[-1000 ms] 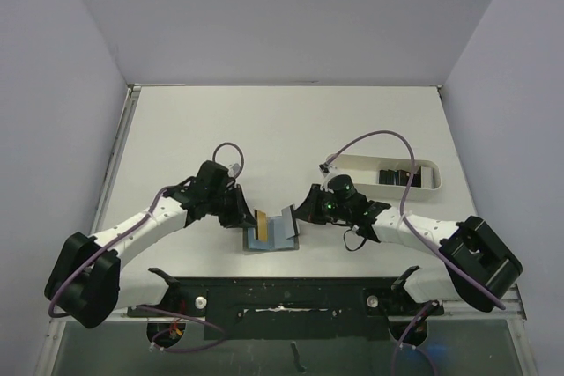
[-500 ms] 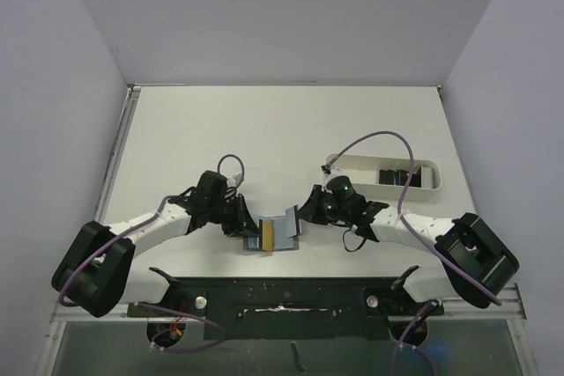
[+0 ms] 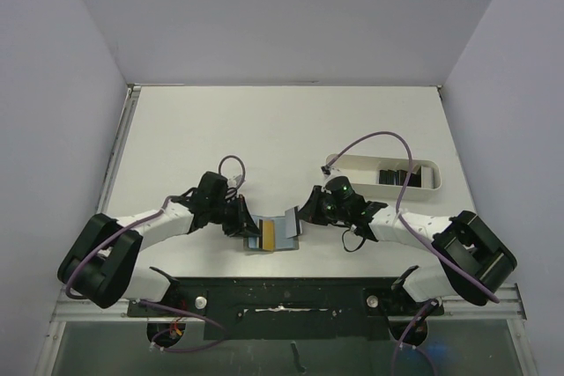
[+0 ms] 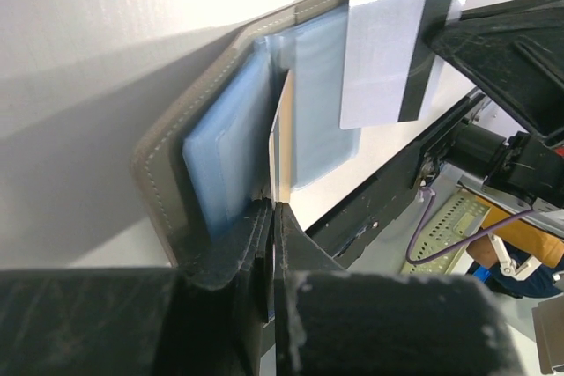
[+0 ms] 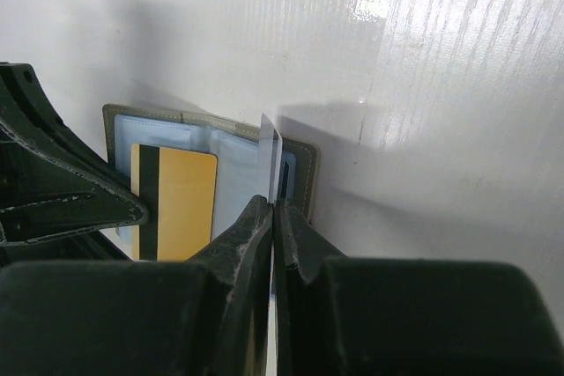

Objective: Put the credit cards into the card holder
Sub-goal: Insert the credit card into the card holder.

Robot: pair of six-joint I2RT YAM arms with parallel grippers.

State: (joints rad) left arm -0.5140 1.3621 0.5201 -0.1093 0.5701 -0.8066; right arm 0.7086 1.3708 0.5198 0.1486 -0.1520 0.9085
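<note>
The card holder lies open near the table's front edge, its light blue lining facing up. My left gripper is shut on a yellow credit card with a black stripe, held over the holder's left half. It shows edge-on in the left wrist view. My right gripper is shut on a pale grey credit card with a dark stripe. Its lower edge stands at the holder's right pocket.
A white oblong tray stands at the right rear, with more dark cards inside it. The black frame of the arm bases runs along the near edge, just in front of the holder.
My left gripper has moved down and toward the holder, bringing the yellow card low over its left half. The right gripper has barely moved with its card.
</note>
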